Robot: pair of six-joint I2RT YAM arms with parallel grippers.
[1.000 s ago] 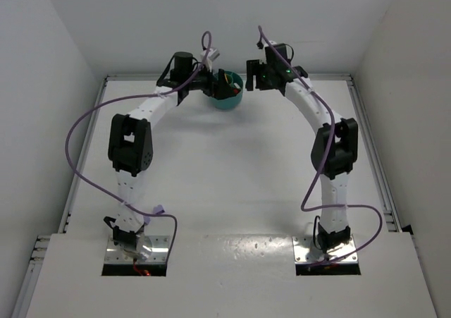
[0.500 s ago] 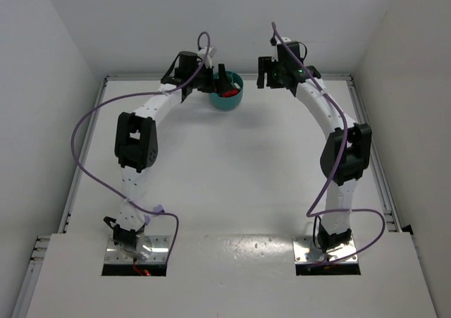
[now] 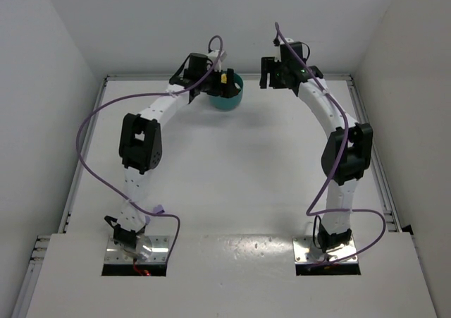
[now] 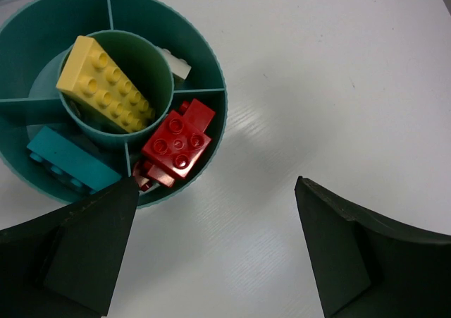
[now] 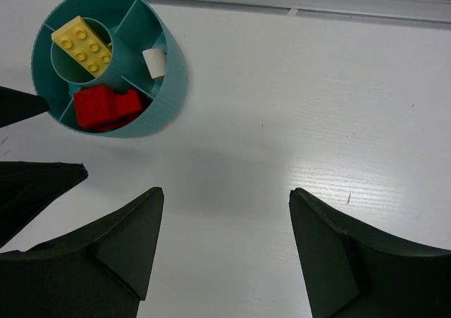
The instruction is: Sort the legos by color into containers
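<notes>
- The left gripper [image 4: 216, 184] was seen wide open and empty, shifted slightly beside the bowl [image 4: 148, 18].
- The right gripper [image 5: 225, 191], open and empty, had been drawn away.
- The legos [image 4: 176, 142] were held in the bowl.

Colour rundown: the bowl [image 5: 169, 96] is teal all over, inner walls included. Inside there's a yellow brick [image 4: 106, 84], a couple of red bricks [image 4: 176, 142], a teal brick [image 4: 67, 161] that's a shade bluer than the bowl, and one pale whitish brick [image 4: 177, 64]. The table [image 4: 338, 85] is plain white with a faint streaky grain. The left arm [image 3: 151, 113] and right arm [image 3: 320, 110] are white with black joints, with purple cables [image 3: 88, 131] looping off them. The left gripper [image 4: 215, 205] and right gripper [image 5: 225, 194] are black. There's a tiny green light [image 3: 289, 70] at the far end of the right arm.
</notes>
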